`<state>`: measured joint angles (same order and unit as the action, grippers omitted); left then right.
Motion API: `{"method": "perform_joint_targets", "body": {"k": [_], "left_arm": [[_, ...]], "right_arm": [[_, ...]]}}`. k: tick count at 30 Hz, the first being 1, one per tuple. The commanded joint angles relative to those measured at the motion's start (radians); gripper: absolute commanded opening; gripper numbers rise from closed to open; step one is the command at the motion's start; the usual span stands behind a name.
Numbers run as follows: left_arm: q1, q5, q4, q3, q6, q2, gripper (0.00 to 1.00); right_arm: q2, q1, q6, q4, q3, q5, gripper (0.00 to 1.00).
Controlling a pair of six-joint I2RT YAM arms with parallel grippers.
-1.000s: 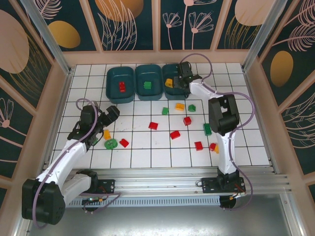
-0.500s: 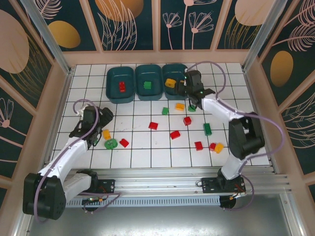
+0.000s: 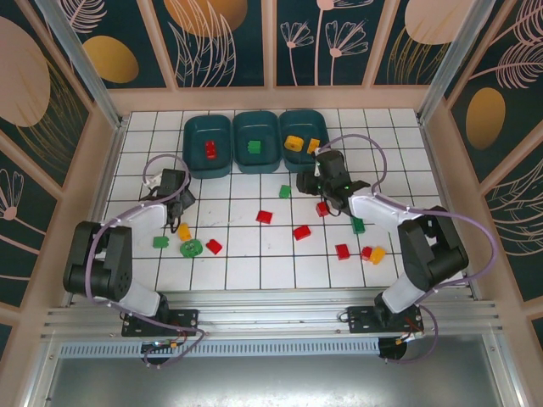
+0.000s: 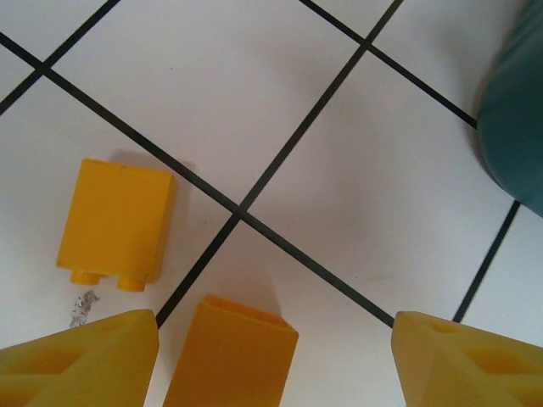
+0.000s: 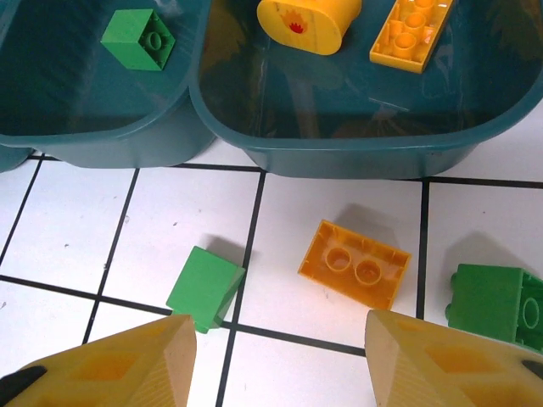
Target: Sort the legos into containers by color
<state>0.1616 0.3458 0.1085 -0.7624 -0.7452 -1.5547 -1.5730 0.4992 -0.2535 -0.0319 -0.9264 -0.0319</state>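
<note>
Three teal containers stand in a row at the back: the left one (image 3: 193, 157) holds red legos, the middle one (image 5: 51, 127) a green lego (image 5: 140, 38), the right one (image 5: 356, 144) yellow pieces (image 5: 411, 30). My left gripper (image 4: 271, 365) is open over the floor, and an orange-yellow lego (image 4: 233, 352) stands between its fingers, close to the left finger (image 4: 81, 360). A second yellow lego (image 4: 114, 222) lies just beyond. My right gripper (image 5: 280, 360) is open and empty in front of the containers, above a green lego (image 5: 204, 287) and an upturned yellow lego (image 5: 355, 263).
Loose legos dot the tiles: red ones (image 3: 265, 216) (image 3: 302, 231) (image 3: 342, 251), green ones (image 3: 357, 225), yellow ones (image 3: 377, 253). Near the left arm lie a green round piece (image 3: 191, 248), a red lego (image 3: 214, 246) and a green lego (image 3: 159, 242). Another green lego (image 5: 496, 303) lies right of my right gripper.
My right gripper has pulled back from over the right container, where a second yellow piece now lies, and risen a little. My left gripper moved down and its jaws narrowed.
</note>
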Motion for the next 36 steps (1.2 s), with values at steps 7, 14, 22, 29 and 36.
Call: {"method": "perform_joint_targets", "body": {"k": [7,14,22,29,36], "left_arm": [[-0.007,-0.072,-0.077,0.000,0.067,-0.093,0.61],[-0.007,-0.093,-0.075,0.006,0.101,-0.108,0.43],[-0.008,-0.146,-0.068,0.034,0.103,-0.034,0.21],[0.157,-0.231,-0.031,-0.095,0.079,0.055,0.17],[0.374,-0.445,-0.070,-0.519,0.159,-0.211,0.15]], "right_arm": [[0.101,-0.001,-0.043,-0.098,0.108,-0.014,0.55],[0.156,-0.002,-0.064,-0.187,0.204,-0.064,0.52],[0.185,-0.003,-0.077,-0.240,0.258,-0.129,0.51],[0.234,-0.068,-0.169,-0.276,0.328,-0.204,0.51],[0.287,-0.144,-0.223,-0.310,0.394,-0.216,0.52]]}}
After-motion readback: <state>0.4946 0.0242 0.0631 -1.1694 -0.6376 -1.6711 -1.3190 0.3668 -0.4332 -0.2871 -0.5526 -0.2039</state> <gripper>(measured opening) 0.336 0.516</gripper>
